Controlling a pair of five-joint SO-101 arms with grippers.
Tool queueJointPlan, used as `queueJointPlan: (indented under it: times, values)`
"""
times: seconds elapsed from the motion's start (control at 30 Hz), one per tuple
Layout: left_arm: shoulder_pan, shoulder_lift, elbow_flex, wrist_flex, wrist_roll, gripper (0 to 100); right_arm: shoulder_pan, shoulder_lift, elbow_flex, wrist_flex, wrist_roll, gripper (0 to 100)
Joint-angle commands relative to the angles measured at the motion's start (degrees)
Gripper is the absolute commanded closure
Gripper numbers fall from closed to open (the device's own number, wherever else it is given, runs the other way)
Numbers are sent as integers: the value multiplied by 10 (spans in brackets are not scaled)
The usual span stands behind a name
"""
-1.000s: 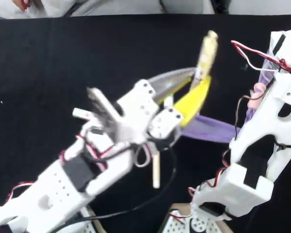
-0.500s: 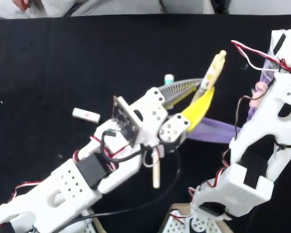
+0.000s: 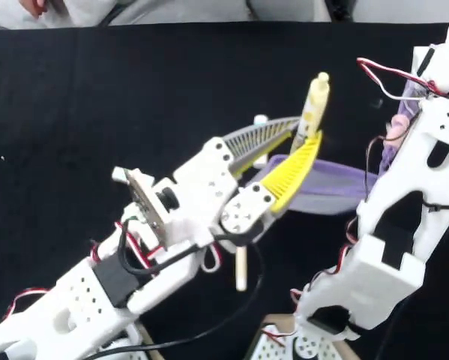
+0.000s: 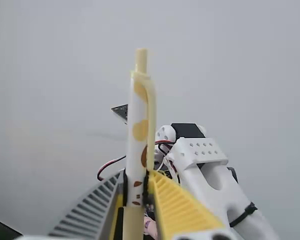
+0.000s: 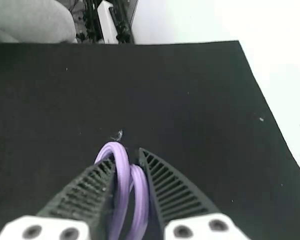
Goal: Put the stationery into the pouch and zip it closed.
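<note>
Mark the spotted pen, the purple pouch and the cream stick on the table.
spotted pen [image 3: 314,101]: high view, upper barrel.
purple pouch [image 3: 329,184]: high view, middle of the fabric.
cream stick [image 3: 241,274]: high view, lower half.

Left tool [image 3: 308,129] above the middle of the worktop [image 3: 97,90], with the pen [image 3: 316,94] clamped between its jaws; the pen's long end stands out beyond the tool tips, away from the arm. The pouch [image 3: 325,184] lies directly beneath and beside this tool. It runs across to the right tool [image 5: 125,155], whose jaws close on a fold of it above the worktop's far right part. A capped item [image 3: 260,119] rests on the worktop just behind the left tool's jaws. A stick [image 3: 241,270] lies under the left tool's base, nearer the arm mounts. A small block [image 3: 119,175] lies well back from the tool tips, beside the left wrist.
</note>
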Motion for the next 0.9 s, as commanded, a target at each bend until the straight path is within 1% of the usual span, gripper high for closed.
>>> queueJointPlan:
  times: [0.0,0.07,0.17,0.27,0.5,0.6,0.73,0.87]
  values:
    - [18,20,3,-11,1,972,-9,-7,-23,-13,2,987]
    - [18,43,0,-16,1,972,-8,-7,-23,-13,2,987]
    - [18,81,9,-55,1,972,-7,-7,-23,-13,3,987]
    - [21,113,23,-78,1,972,-7,-6,-23,-13,4,987]
    - [17,166,34,-79,1,958,-7,-5,-24,-13,6,987]
    - [20,165,34,-78,5,889,-7,-4,-24,-13,6,987]
    - [21,143,29,-78,11,885,-2,-4,-24,-13,6,987]
    - [9,96,22,-64,66,880,2,-4,-24,-13,6,987]
